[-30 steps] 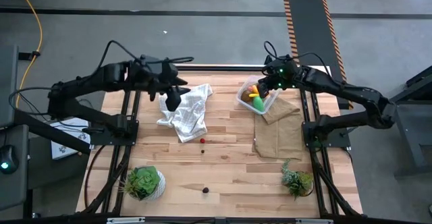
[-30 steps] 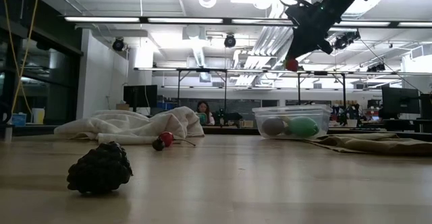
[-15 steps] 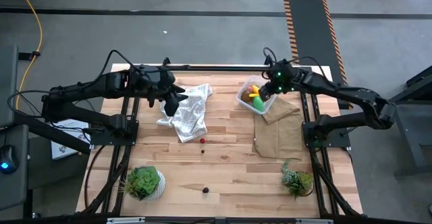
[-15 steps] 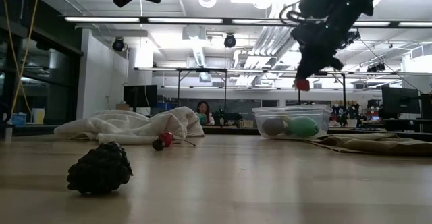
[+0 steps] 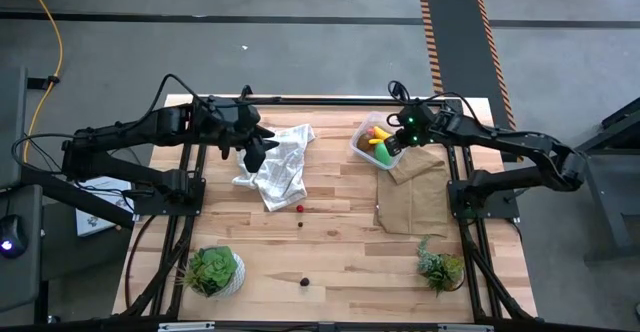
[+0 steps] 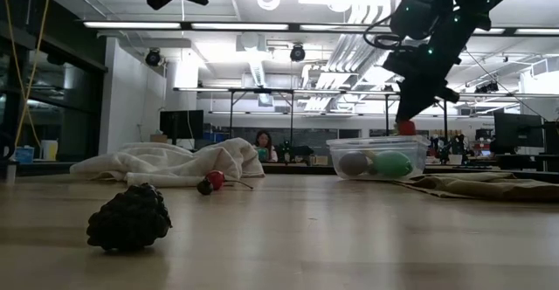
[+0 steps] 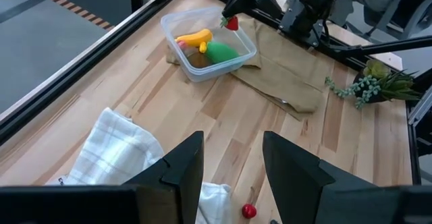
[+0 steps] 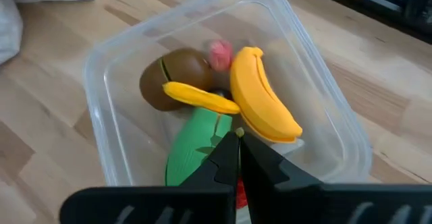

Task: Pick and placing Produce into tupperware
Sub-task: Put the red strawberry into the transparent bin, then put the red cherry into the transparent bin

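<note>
The clear square tupperware (image 5: pixel 380 144) sits at the table's far right. It holds a yellow banana (image 8: pixel 262 106), a green oval (image 8: pixel 196 150), a brown kiwi-like ball (image 8: pixel 172 84), a small orange-yellow piece (image 8: pixel 199 97) and a pinkish-red piece (image 8: pixel 220 50). My right gripper (image 5: pixel 393 146) hangs over the tupperware's right side, shut on a tiny red berry (image 6: pixel 406 127). My left gripper (image 5: pixel 256 150) is open, raised above the white checked cloth (image 5: pixel 278 167). A red berry (image 5: pixel 300 209) and two dark berries (image 5: pixel 299 223), (image 5: pixel 305 282) lie on the wood. My right gripper pinches the tiny red berry (image 7: pixel 232 23) between its two fingertips (image 8: pixel 226 153), at their free ends. The fingers point down, slanting from the table's right. The berry is lifted clear and hangs at about rim height above the tupperware.
A flat brown cloth (image 5: pixel 415 190) lies under and in front of the tupperware. Two potted plants stand near the front edge, one on the left (image 5: pixel 213 270) and one on the right (image 5: pixel 440 267). The bumpy dark berry (image 6: pixel 129 218) lies closest to the low camera.
My right gripper has come down and slightly toward the table's right, carrying the red berry from well above the tupperware to about its rim height, and stayed shut. My left gripper has dropped a little over the white cloth.
</note>
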